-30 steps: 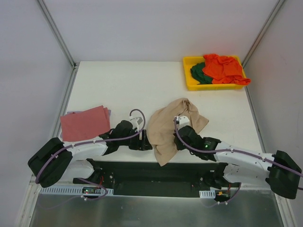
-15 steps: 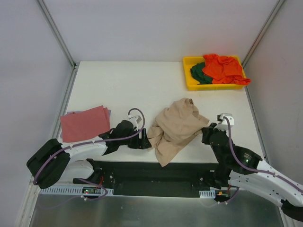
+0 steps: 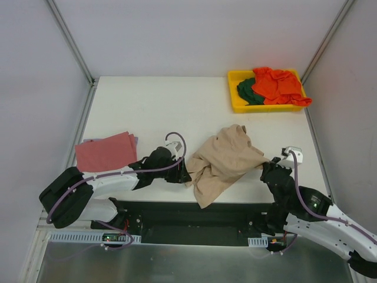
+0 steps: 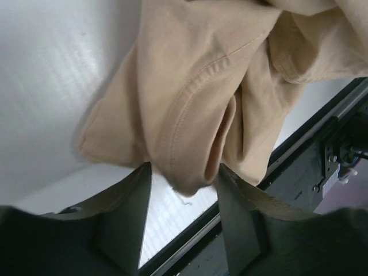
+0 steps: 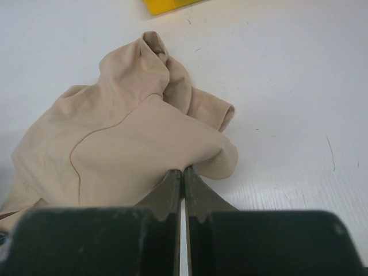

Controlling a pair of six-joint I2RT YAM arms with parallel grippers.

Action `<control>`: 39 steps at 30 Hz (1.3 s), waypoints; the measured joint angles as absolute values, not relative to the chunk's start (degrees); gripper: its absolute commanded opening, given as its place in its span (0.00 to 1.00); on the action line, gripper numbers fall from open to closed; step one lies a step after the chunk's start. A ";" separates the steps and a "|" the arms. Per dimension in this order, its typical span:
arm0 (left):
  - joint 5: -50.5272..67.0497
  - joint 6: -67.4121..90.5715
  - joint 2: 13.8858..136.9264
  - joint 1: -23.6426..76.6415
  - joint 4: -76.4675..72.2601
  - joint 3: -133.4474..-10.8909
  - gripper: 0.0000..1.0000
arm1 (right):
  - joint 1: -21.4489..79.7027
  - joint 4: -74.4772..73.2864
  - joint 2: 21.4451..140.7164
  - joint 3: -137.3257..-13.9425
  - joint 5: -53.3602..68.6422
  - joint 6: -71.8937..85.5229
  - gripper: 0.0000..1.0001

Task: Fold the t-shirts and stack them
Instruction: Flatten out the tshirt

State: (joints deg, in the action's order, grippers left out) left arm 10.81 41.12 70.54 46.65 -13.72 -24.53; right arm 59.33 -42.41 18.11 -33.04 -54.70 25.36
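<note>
The tan t-shirt (image 3: pixel 227 159) lies crumpled near the table's front edge, its lower part hanging over the edge. My left gripper (image 3: pixel 185 173) is at its left side, jaws open, with a hemmed fold of the tan t-shirt (image 4: pixel 218 69) between the fingertips (image 4: pixel 141 184). My right gripper (image 3: pixel 266 167) is shut on the shirt's right edge (image 5: pixel 126 144), fingers pinched together (image 5: pixel 183 171). A folded dusty-red t-shirt (image 3: pixel 106 153) lies at the left on a lavender one (image 3: pixel 136 141) that barely shows. Orange-red (image 3: pixel 277 82) and dark green (image 3: pixel 247 91) shirts lie in the bin.
The yellow bin (image 3: pixel 235 105) stands at the table's back right corner; its edge also shows in the right wrist view (image 5: pixel 167 4). The black rail of the arm bases (image 3: pixel 194 215) runs along the near edge. Grey walls enclose the table on three sides.
My right arm swung from over the shirt out to the right and drew the shirt's right edge with it, spreading the cloth. My left gripper shifted slightly right, closer to the shirt.
</note>
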 measured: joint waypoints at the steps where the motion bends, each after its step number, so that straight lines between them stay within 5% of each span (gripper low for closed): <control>1: 11.73 41.06 72.29 47.16 -14.41 -25.41 0.09 | 59.33 -42.48 18.52 -33.04 -54.81 25.52 0.01; 2: 12.29 40.99 73.97 47.59 -14.85 -26.41 0.00 | 59.33 -42.57 19.16 -33.06 -55.05 25.65 0.01; 6: 10.70 39.77 78.85 48.38 -12.60 -32.05 0.00 | 59.33 -42.78 22.26 -34.02 -56.69 25.61 0.01; 14: -17.26 32.21 70.00 47.35 5.91 -48.47 0.00 | 56.07 -41.34 33.58 -50.52 -59.51 15.66 0.01; 27: -23.59 4.49 56.47 44.03 12.53 -96.05 0.00 | 49.95 -39.35 56.12 -118.83 -28.91 -7.20 0.01; 33: -16.08 -1.10 53.49 44.23 13.10 -105.27 0.00 | 49.98 -38.89 55.99 -125.78 -17.69 -9.65 0.01; 39: -19.09 -5.56 60.20 44.14 14.35 -109.32 0.00 | 49.95 -36.03 58.41 -123.13 -23.24 -15.99 0.01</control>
State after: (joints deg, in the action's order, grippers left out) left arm -19.09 -5.56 60.20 44.14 14.35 -109.32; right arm 49.95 -36.03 58.41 -123.13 -23.24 -15.99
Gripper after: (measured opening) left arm 0.025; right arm 0.015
